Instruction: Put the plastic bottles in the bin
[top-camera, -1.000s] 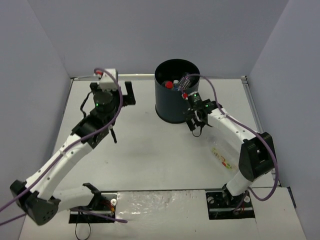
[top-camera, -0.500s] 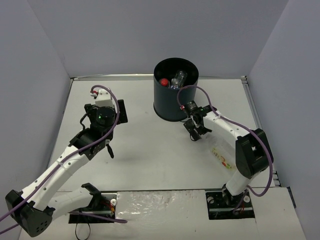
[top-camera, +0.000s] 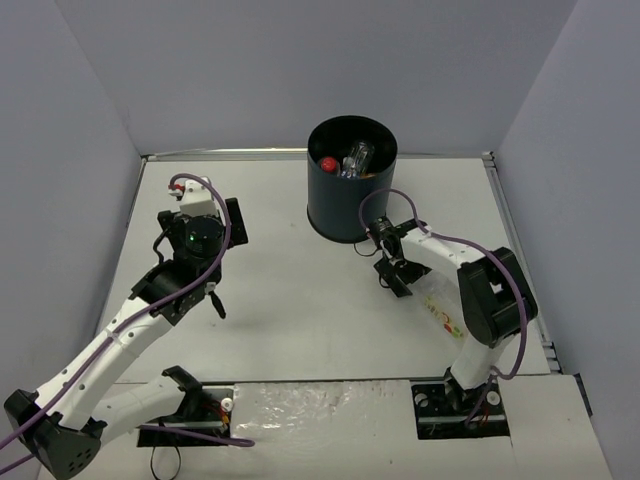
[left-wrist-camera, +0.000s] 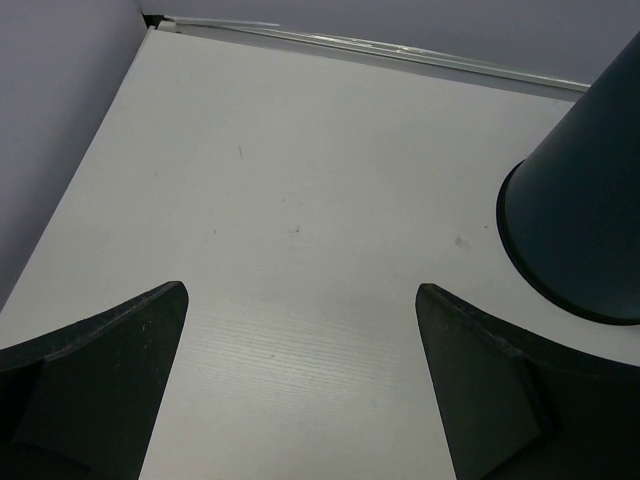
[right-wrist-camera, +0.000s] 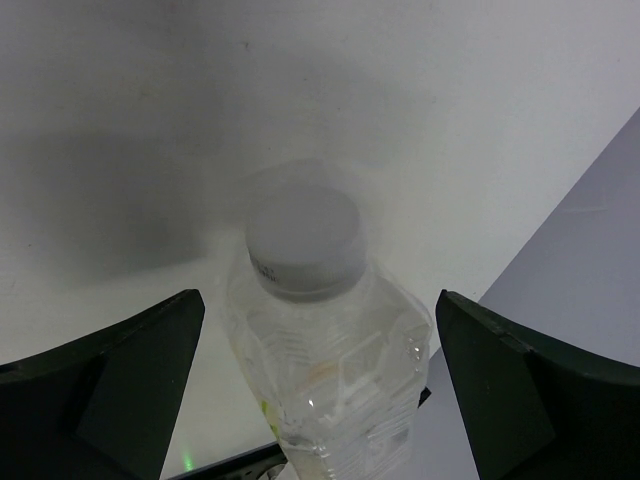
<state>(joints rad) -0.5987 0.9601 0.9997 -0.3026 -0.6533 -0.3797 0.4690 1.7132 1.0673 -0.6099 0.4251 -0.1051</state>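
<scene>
The black bin (top-camera: 352, 200) stands at the back centre, with a red-capped bottle (top-camera: 328, 163) and a clear bottle (top-camera: 358, 157) inside. Another clear bottle (top-camera: 446, 312) with a yellowish label lies on the table at the right. In the right wrist view this bottle (right-wrist-camera: 330, 350), white cap up, shows between my fingers without touching them. My right gripper (top-camera: 396, 274) is open and empty, just in front of the bin and left of that bottle. My left gripper (top-camera: 236, 220) is open and empty, left of the bin (left-wrist-camera: 585, 220).
Grey walls close the table at the back and both sides. The back table edge (left-wrist-camera: 400, 50) runs past the bin. The right arm's purple cable (top-camera: 375, 205) loops beside the bin.
My right gripper, which held a clear bottle at the bin's rim, has let it drop inside and moved down towards the lying bottle. My left arm has drawn back towards the near left.
</scene>
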